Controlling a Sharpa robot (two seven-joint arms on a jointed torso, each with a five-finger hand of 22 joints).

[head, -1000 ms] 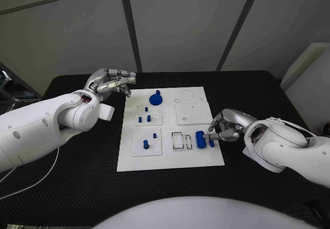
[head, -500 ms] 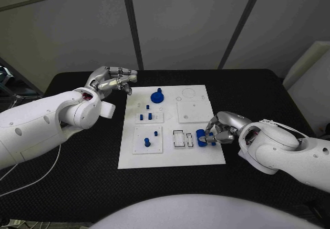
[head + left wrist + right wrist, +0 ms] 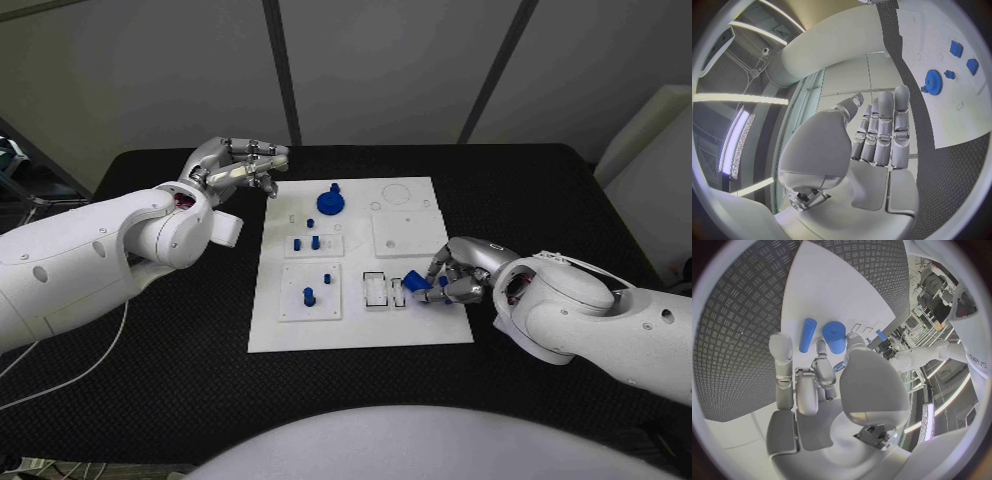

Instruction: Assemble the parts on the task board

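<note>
Two blue cylinders [image 3: 821, 336] lay at the task board's [image 3: 361, 335] three o'clock edge; my right hand [image 3: 459, 272] pinched the thicker one. Left hand [image 3: 238, 167] hovered spread, holding nothing. Risk: a tilted cylinder could slip and roll off.

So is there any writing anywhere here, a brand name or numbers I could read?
"...APUS" or similar: dark letters on a white robot body in the room, seen in the right wrist view; cut off at the rim, so the full word cannot be told.
Task board: faint outlines and marks, no readable text.
Blue parts: no lettering.
</note>
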